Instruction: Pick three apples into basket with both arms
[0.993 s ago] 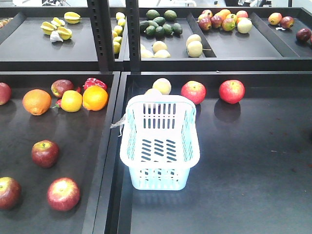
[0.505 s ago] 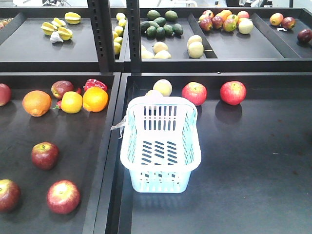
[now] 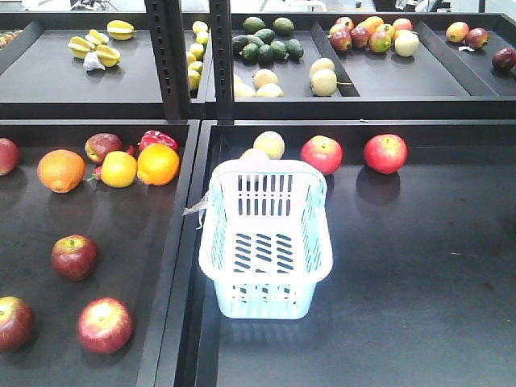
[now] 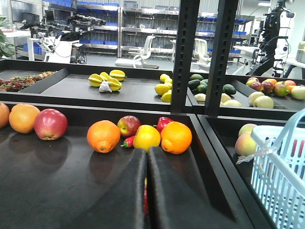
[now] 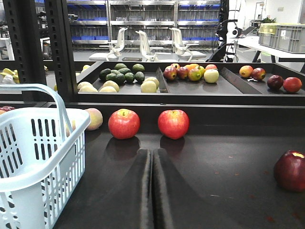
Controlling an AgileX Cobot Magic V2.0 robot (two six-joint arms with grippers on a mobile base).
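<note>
The pale blue basket (image 3: 265,242) stands empty in the right tray, and also shows in the left wrist view (image 4: 282,167) and the right wrist view (image 5: 35,143). Three dark red apples (image 3: 74,256) (image 3: 105,324) (image 3: 14,321) lie in the left tray's front part. No arm shows in the front view. My left gripper (image 4: 146,157) is shut above the left tray; a red-yellow sliver shows through the slit between its fingers. My right gripper (image 5: 152,155) is shut and empty, low over the right tray, to the right of the basket.
Two bright red apples (image 3: 322,153) (image 3: 384,152) and pale yellow apples (image 3: 268,143) lie behind the basket. Oranges (image 3: 60,169) (image 3: 157,163), a lemon and red peppers sit at the left tray's back. A dark apple (image 5: 290,170) lies far right. Shelf posts (image 3: 219,56) rise between the trays.
The whole front view has shifted slightly right and down in the frame. No fruit and no basket has moved on the trays.
</note>
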